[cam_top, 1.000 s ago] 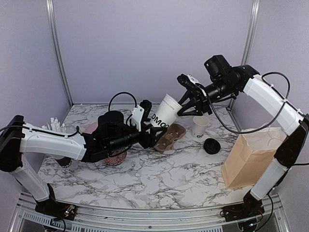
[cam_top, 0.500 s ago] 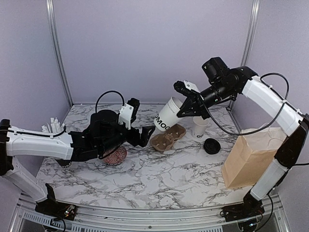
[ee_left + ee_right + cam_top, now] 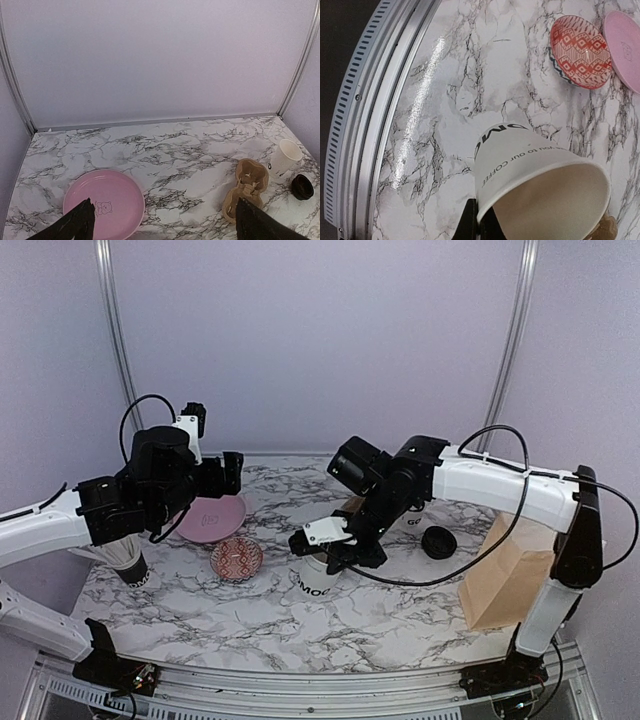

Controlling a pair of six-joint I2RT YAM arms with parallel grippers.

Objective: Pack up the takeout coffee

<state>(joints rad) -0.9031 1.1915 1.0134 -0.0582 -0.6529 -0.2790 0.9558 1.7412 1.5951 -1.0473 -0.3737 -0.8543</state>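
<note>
Top external view: a lidless white paper cup (image 3: 316, 580) is pinched at its rim by the right gripper (image 3: 335, 545), tilted, at mid-desk (image 3: 400, 625); whether its base touches cannot be told. The left gripper (image 3: 165, 225) is held spread wide, raised above a pink plate (image 3: 107, 202). A second cup (image 3: 285, 157), a black lid (image 3: 302, 186) and a pulp tray (image 3: 245, 192) are seen at right rear.

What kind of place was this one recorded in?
Probably a lab test booth staged for café packing: lilac walls on aluminium posts, a marble-pattern tabletop, a paper cup and a brown paper bag.
</note>
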